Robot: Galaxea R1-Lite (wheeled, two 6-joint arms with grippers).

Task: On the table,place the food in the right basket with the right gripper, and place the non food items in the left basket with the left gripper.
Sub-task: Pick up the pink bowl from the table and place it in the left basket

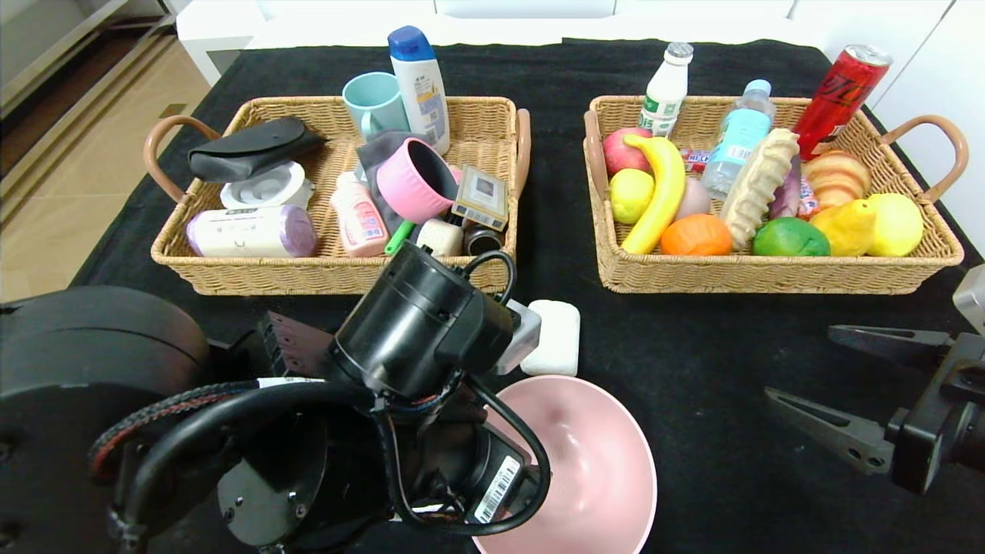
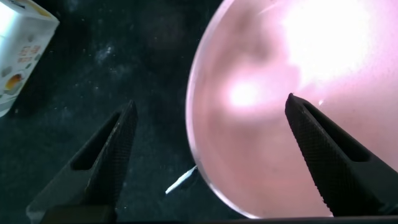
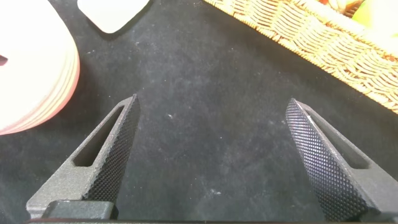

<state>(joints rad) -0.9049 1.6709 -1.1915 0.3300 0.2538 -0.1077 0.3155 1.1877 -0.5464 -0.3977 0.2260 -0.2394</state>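
left gripper [image 2: 205, 155] angled down, jaws wide astride pink bowl [image 2: 298, 93] rim, right gripper [image 1: 839, 385] low, wide open, empty

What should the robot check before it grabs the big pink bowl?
1. Left pincer open: ok, both fingers wide apart.
2. Pincer lined up on the pink bowl: ok, one finger over the bowl's inside, one outside its rim.
3. Bowl gripped: not ok, not yet.
4. Room in the left basket: cannot tell, it looks crowded.
5. White bar on the black table clear of the bowl: ok, apart.
6. Right pincer out of the way: ok, open over bare cloth.
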